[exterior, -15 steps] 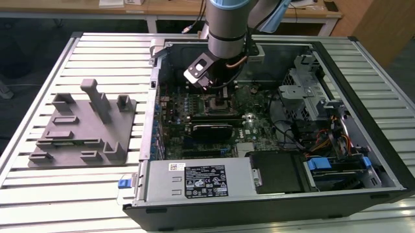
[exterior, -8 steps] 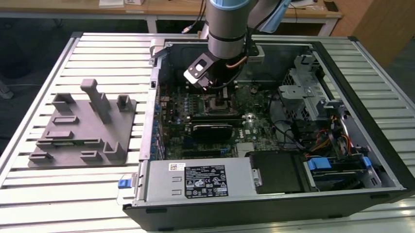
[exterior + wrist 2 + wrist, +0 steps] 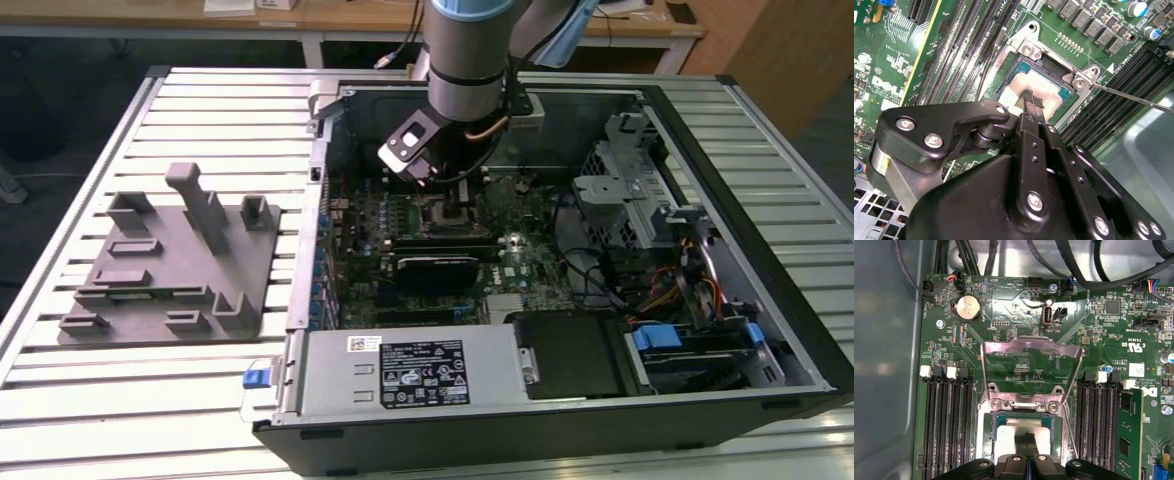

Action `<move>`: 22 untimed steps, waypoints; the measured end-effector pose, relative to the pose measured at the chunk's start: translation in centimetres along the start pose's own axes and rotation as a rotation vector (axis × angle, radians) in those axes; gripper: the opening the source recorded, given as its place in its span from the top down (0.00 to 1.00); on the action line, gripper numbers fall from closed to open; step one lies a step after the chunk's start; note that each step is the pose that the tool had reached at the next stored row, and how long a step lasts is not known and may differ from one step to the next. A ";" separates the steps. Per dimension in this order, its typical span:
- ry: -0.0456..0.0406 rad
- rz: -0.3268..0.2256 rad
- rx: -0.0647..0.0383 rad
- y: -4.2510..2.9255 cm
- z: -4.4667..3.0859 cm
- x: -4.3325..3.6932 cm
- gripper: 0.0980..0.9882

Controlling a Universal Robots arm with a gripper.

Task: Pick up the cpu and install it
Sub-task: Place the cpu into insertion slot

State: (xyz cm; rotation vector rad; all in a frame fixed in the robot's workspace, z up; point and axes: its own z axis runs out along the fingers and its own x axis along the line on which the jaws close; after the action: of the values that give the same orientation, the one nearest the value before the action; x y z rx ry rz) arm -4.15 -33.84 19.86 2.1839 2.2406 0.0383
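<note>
The arm (image 3: 467,60) reaches steeply down, its hand (image 3: 1030,102) pointing downward with both fingers (image 3: 1022,446) pressed together.

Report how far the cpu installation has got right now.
Done: the cpu appears to lie in its socket. In hand: the shut hand is down on the cpu's top. Left: the retention plate stands flipped open and its lever is unlatched, so nothing clamps the cpu yet.
</note>
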 end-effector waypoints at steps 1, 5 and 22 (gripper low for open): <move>0.0013 0.000 -0.001 0.02 -0.07 0.02 0.99; -0.0004 0.000 0.000 0.02 -0.72 0.00 0.99; -0.0007 0.000 0.000 0.13 -4.91 0.04 0.99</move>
State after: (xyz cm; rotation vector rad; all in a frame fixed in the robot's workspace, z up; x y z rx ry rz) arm -4.15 -33.84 24.77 2.1837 2.2405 0.0371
